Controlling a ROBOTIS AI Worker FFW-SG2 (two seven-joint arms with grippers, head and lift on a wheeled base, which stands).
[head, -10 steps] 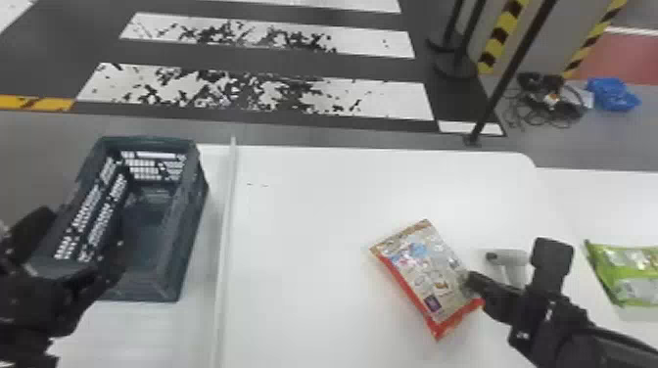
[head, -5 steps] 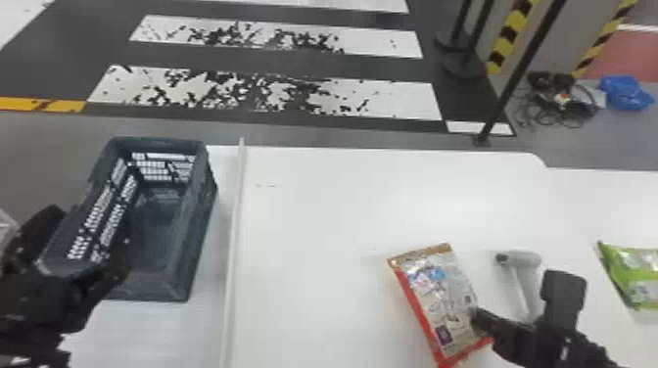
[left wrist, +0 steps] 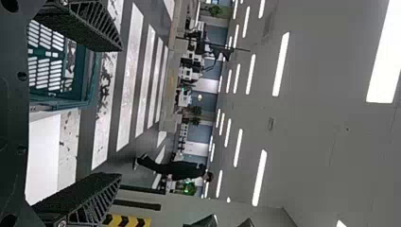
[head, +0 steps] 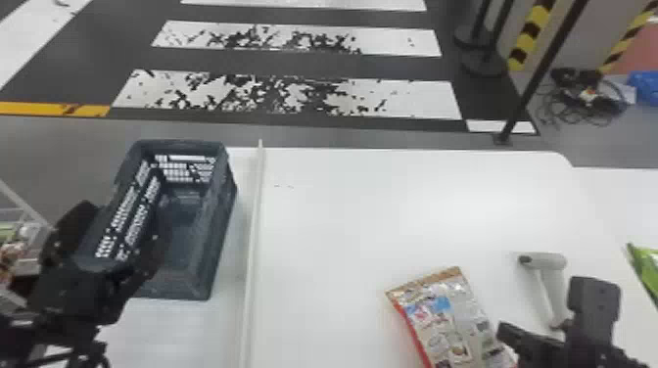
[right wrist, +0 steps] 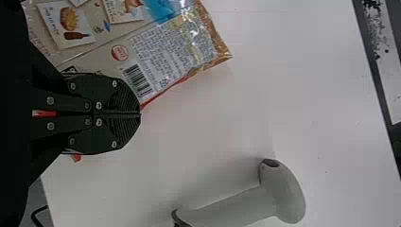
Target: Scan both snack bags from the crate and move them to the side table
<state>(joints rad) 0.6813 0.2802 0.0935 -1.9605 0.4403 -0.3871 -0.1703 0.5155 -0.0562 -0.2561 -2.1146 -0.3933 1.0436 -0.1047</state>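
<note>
1. White table: supporting surface.
2. Crate: at the table's left.
3. Left gripper: arm entering from lower left; fingers spread beside the crate, nothing between them.
4. Right gripper: arm entering from lower right, pointing left; fingers closed on the snack bag's edge.
5. Snack bag: over the table; barcode and small-print panel visible.
6. Scanner: lying near the right gripper.

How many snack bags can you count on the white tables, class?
2: a red-edged bag near the right gripper, and a green bag at the head view's right edge, partly cut off.
</note>
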